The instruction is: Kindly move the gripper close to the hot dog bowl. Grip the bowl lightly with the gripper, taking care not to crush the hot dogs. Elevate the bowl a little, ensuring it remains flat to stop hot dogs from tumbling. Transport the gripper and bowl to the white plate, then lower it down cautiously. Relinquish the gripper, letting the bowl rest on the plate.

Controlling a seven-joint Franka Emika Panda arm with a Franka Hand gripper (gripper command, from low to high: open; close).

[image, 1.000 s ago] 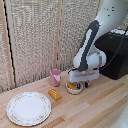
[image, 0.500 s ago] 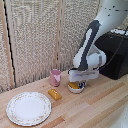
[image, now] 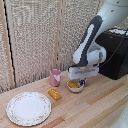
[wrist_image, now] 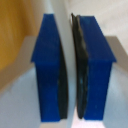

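The hot dog bowl (image: 74, 87) is a small white bowl holding yellow-orange hot dogs (image: 74, 85). It is on the wooden table at the exterior view's centre. My gripper (image: 82, 81) is at the bowl's rim on the exterior view's right. In the wrist view the gripper (wrist_image: 70, 70) shows blue fingers (wrist_image: 47, 65) almost together, with a thin pale strip, seemingly the bowl's wall, between them. The white plate (image: 28, 108) lies flat at the exterior view's lower left, well apart from the bowl.
A pink cup (image: 55, 77) stands just to the exterior view's left of the bowl. A loose yellow-orange food block (image: 54, 94) lies between the bowl and the plate. A black box (image: 116, 52) stands at the back right. A slatted screen runs behind.
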